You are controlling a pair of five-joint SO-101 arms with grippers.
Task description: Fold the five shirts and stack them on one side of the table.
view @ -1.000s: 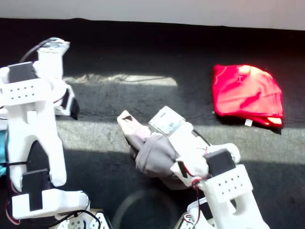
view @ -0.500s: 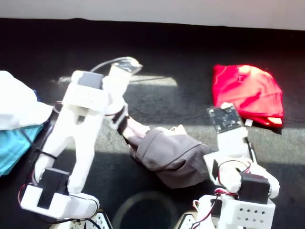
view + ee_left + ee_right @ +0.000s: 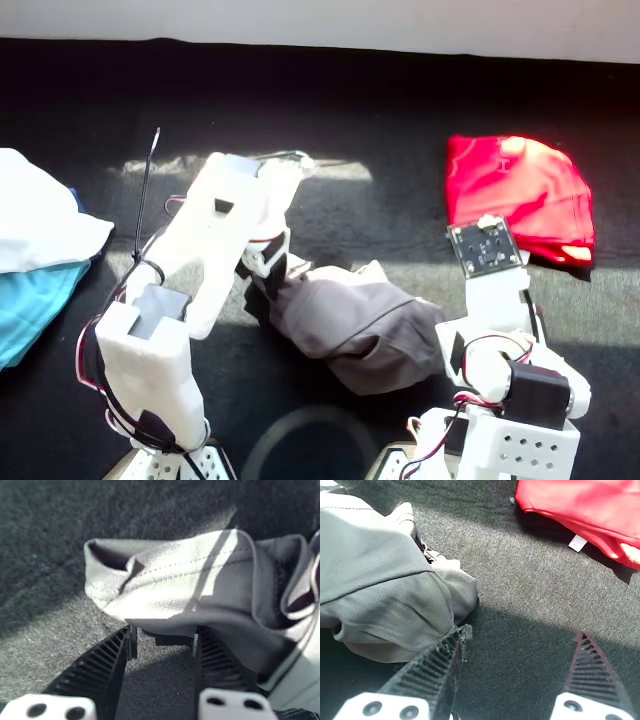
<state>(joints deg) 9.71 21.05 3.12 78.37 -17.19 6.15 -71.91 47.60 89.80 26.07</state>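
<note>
Grey shirt (image 3: 350, 322) lies in a crumpled heap on the dark counter (image 3: 400, 90), in the lower middle of the high view. The red shirt (image 3: 520, 195) lies folded at the upper right, well apart from it. A white shirt (image 3: 40, 215) touches a blue shirt (image 3: 30, 300) at the left edge.

The left gripper (image 3: 162, 636) is down at the left end of the grey heap. Its jaws are a little apart, and the hem of the shirt sits right at their tips. I think nothing is pinched yet. The right gripper (image 3: 522, 635) is spread wide over bare counter, just beside the right end of the heap, and holds nothing.

The step in hand looks like opening the grey shirt out flat so it can be folded. To do it well, the left gripper should slide in a bit more and bite only the hem, not a thick bunch. The right gripper should take the other end. Then both should pull apart gently and lay the cloth flat. A hard tug could drag the whole heap along.

Some things are hard to see. The left arm (image 3: 200, 240) covers the left end of the shirt in the high view. Sleeves and collar are lost in the folds, so I cannot tell which end is which. The white and blue shirts are cut off by the edge. I can count four shirts.
</note>
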